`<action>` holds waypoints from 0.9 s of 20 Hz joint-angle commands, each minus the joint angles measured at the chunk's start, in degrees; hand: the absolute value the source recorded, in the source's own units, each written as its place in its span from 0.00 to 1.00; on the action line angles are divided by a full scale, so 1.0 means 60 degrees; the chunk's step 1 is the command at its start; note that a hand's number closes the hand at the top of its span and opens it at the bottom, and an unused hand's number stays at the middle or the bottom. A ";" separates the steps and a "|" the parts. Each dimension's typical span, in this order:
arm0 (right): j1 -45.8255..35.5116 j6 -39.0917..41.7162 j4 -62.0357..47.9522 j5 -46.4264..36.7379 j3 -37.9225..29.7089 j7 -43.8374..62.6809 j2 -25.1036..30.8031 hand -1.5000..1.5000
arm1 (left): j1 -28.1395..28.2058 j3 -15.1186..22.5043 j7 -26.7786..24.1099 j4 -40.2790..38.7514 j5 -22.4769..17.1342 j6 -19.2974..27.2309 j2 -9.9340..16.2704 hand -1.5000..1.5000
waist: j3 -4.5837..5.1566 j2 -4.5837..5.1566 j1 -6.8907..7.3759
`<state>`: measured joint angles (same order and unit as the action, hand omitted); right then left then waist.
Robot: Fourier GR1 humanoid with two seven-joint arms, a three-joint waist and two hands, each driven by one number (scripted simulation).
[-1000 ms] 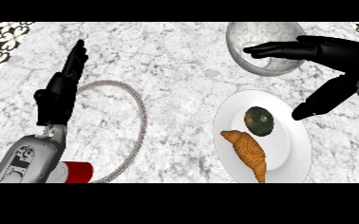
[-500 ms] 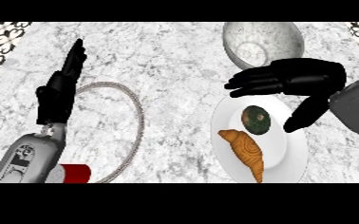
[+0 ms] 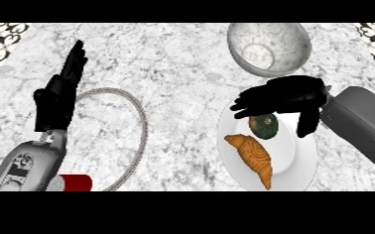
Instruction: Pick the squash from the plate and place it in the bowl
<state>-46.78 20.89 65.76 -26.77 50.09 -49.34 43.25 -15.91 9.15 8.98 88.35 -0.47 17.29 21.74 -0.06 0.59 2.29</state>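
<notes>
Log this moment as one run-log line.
phase: reach | right robot hand: open above squash, no grasp | squash: on plate beside croissant | bowl: holds nothing | left robot hand: open, resting

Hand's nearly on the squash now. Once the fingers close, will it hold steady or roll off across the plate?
The squash looks small, round and smooth, so it may well roll or slip if nudged sideways. It lies right beside the croissant on the plate, which might stop a roll that way. The right hand hangs over it, fingers uncurled.
</notes>
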 commanded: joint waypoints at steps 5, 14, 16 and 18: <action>-0.0692 0.0232 -0.2419 -0.0846 0.0308 -0.2115 -0.1050 0.00 | 0.0237 -0.0252 -0.0310 -0.0194 0.0175 -0.0090 -0.0121 0.50 | 0.0008 -0.0026 -0.0121; -0.0141 -0.0921 -0.3560 -0.1698 0.0728 -0.2186 -0.2241 0.00 | 0.0492 -0.0661 -0.0401 -0.0017 0.0093 -0.0423 -0.0110 0.50 | 0.0009 -0.0057 -0.0231; -0.0395 -0.0481 -0.3725 -0.1589 0.0601 -0.2050 -0.2578 0.00 | 0.0838 -0.0501 -0.0295 0.0382 0.0245 -0.0368 -0.0187 0.50 | 0.0009 -0.0076 -0.0209; -0.0723 -0.1143 -0.4197 -0.2030 0.0558 -0.2548 -0.2631 1.00 | 0.0576 -0.0329 -0.0332 0.0108 0.0616 -0.0099 -0.0493 0.50 | 0.0007 -0.0055 -0.0228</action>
<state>-49.01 13.23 44.52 -36.34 54.02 -56.16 28.70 -12.79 6.11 7.93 89.66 0.96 15.47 20.69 -0.03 0.25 1.14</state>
